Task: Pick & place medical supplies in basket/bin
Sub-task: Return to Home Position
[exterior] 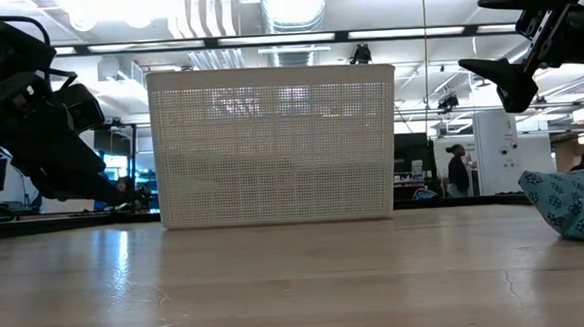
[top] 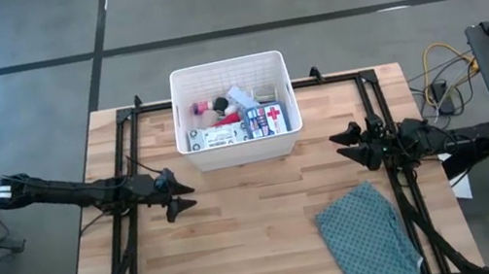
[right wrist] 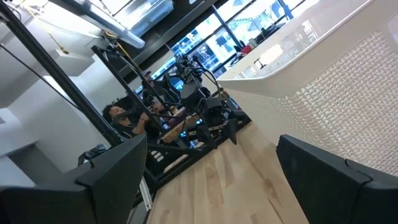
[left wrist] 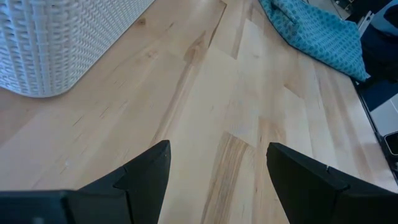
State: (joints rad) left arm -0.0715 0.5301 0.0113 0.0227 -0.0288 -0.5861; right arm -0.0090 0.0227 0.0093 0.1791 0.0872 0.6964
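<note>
Supplies (top: 244,123) in basket (top: 225,62); left gripper (top: 187,197) and right gripper (top: 338,145), fingers apart and empty, could clip its wall or snag the cloth (top: 368,235) if retraction swings wide

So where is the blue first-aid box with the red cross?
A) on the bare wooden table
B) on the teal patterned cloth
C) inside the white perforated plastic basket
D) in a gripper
C: from above, the blue first-aid box lies inside the white perforated plastic basket.
</note>
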